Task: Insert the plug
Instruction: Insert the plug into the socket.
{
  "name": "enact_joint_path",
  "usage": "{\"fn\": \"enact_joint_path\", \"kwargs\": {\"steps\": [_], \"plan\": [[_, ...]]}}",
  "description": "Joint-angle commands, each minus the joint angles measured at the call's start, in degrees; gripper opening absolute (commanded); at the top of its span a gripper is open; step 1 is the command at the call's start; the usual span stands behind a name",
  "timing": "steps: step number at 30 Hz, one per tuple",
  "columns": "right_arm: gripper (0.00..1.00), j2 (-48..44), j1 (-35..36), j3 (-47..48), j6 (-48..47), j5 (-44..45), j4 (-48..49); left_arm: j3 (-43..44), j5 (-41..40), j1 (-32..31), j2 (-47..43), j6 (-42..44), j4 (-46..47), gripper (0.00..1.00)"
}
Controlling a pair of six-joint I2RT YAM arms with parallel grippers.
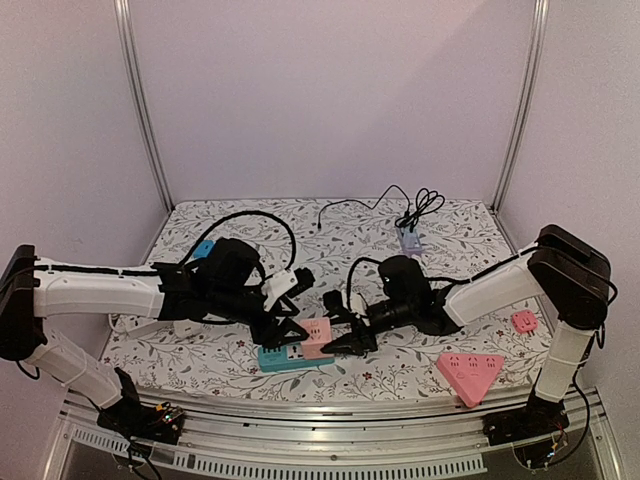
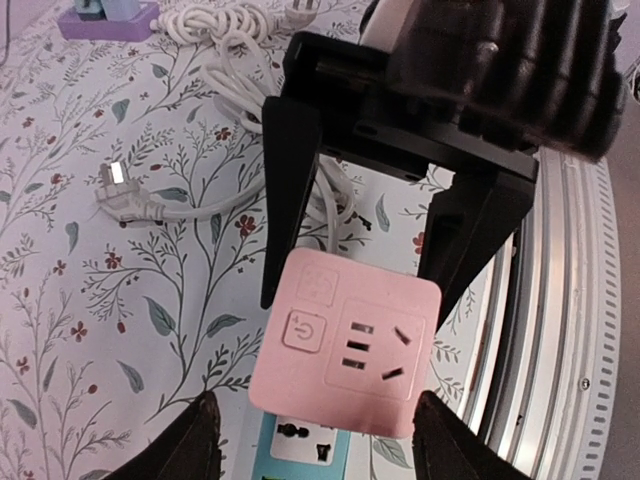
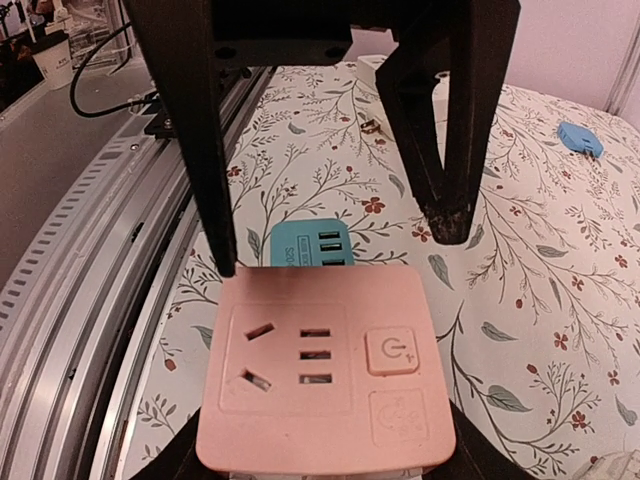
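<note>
Left gripper (image 2: pixel 318 402): jaws apart, loosely flanking the left side of the pink socket cube (image 2: pixel 345 345). The cube sits on top of the teal power strip (image 2: pixel 300 442), near the table's front edge. Cannot tell if it is fully seated; I judge pressing home is left. The cube's face sockets hold nothing. Right gripper (image 2: pixel 355 302): straddles the cube closely; cannot tell if clamped.

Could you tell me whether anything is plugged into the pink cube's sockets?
No, the cube shows only bare slots in the right wrist view, with nothing seated in them.
</note>
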Motion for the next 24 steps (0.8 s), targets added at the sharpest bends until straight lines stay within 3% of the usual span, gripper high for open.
{"fn": "enact_joint_path", "kwargs": {"steps": [1, 19, 24], "plan": [[0.00, 3.0, -0.4, 0.8, -0.2, -0.6, 0.2, -0.8, -1.0, -0.5, 0.9, 0.5, 0.5, 0.64], [0.00, 7.4, -2.7, -1.5, 0.7, 2.6, -1.9, 2.3, -0.6, -0.9, 8.2, -1.3, 0.6, 0.49], [0.00, 10.7, -2.5, -2.2, 2.4, 5.3, -2.0, 3.2, -0.5, -1.5, 10.2, -1.8, 0.2, 0.38]]}}
